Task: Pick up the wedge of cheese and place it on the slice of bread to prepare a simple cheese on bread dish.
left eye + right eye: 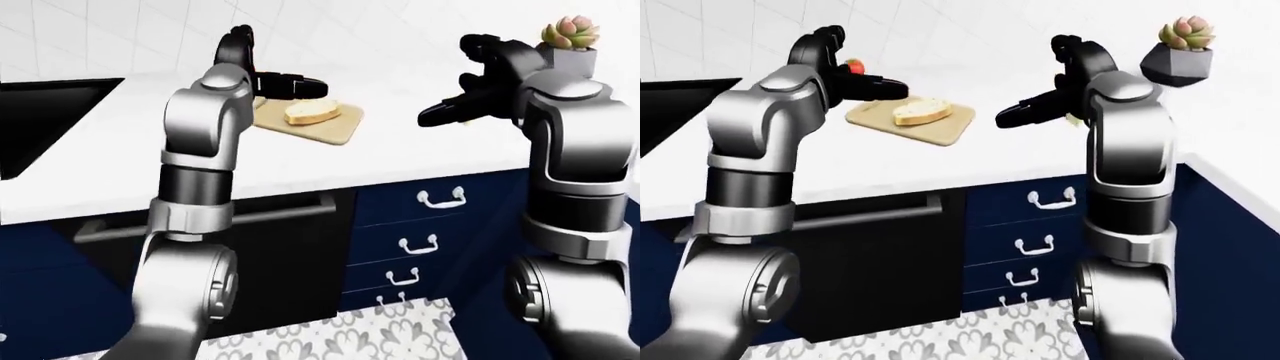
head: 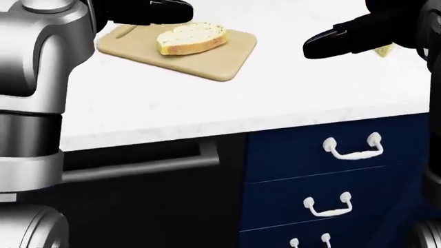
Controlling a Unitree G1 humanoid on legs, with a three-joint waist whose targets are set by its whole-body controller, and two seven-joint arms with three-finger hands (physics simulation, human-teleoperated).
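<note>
Both arms are up over the white counter [image 2: 207, 103]. The slice of bread [image 2: 192, 37] lies on the wooden cutting board [image 2: 207, 64], and the left hand [image 2: 153, 11] hovers just above the board's upper left, fingers extended, holding nothing. The right hand [image 2: 345, 35] hangs open and empty too. A sliver of the cheese wedge [image 2: 384, 49] peeks out beside it, on the counter.
</note>
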